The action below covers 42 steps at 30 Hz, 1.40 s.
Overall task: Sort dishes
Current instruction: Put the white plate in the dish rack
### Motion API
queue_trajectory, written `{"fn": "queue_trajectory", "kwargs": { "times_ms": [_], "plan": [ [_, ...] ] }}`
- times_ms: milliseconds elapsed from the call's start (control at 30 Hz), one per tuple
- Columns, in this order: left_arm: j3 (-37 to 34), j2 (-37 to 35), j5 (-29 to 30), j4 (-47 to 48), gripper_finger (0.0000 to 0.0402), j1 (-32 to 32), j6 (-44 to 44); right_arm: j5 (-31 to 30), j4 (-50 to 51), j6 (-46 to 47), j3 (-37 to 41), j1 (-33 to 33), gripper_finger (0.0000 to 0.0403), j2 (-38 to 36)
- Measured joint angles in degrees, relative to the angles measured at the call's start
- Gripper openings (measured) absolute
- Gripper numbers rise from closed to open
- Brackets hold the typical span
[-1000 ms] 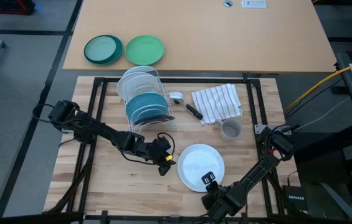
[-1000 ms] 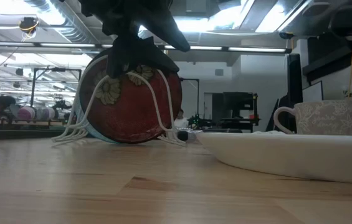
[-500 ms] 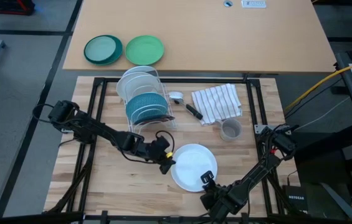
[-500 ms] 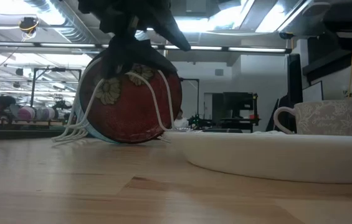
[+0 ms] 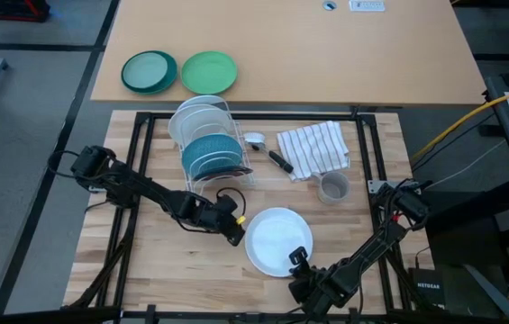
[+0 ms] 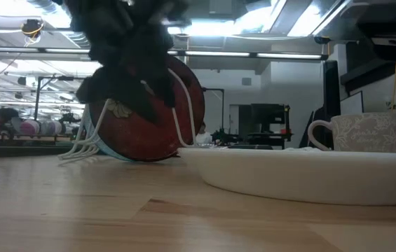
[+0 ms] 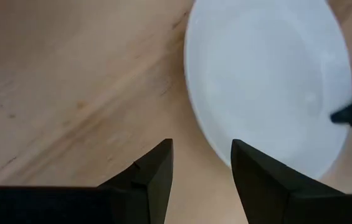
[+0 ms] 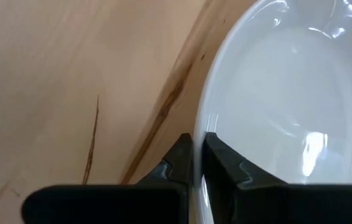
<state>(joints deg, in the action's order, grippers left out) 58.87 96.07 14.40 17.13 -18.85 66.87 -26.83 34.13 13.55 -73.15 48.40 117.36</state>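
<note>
A plain white plate lies flat on the wooden table, near the front; it also shows in the low view. My right gripper is shut on its near rim. My left gripper is open just left of the plate's left rim, fingers either side of bare wood, touching nothing. The dark red flowered plate and the teal plate stand on edge in the white wire rack, with more white dishes behind them. My right gripper pinches the white plate's near rim between its two fingers, one on the inner face and one on the outer side. The fingers come from the table's near side, low and pointing steeply down. The plate rests on the table.
Two smaller green plates lie on the far table. A striped cloth, a grey cup and a small dark tool lie right of the rack. There is bare wood at the front left.
My right gripper has slid the white plate along the table toward the left edge, up to my left gripper. My left gripper has come down lower over the table in front of the rack.
</note>
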Motion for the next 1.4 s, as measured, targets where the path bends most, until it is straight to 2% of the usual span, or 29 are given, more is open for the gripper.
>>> {"fn": "queue_trajectory", "kwargs": {
  "times_ms": [133,367,900,1067,1267,1400],
  "plan": [
    [0.00,3.14,-0.20,-2.08,0.0151,0.00,3.60,-0.12,-1.54,-1.89,0.03,-0.09,0.0025,0.09],
    [-0.04,9.14,-3.81,-9.39,0.0151,0.86,7.59,-0.48,-1.66,-1.98,0.03,-0.05,0.0029,0.13],
    [-0.06,18.19,-7.56,-26.22,0.0148,2.07,11.16,-1.91,-2.31,-3.37,0.05,0.18,0.0032,0.15],
    [-0.07,18.42,-7.60,-26.58,0.0109,1.76,9.70,-2.66,-2.50,-3.51,0.05,0.19,0.0033,0.15],
    [-0.17,18.53,-8.22,-27.38,0.0018,1.73,9.13,-3.14,-2.68,-3.49,0.05,0.23,0.0033,-0.06],
    [-0.07,18.55,-8.45,-27.65,0.0017,1.73,9.30,-4.02,-2.94,-3.30,0.12,0.92,0.0034,-1.01]
  ]
}}
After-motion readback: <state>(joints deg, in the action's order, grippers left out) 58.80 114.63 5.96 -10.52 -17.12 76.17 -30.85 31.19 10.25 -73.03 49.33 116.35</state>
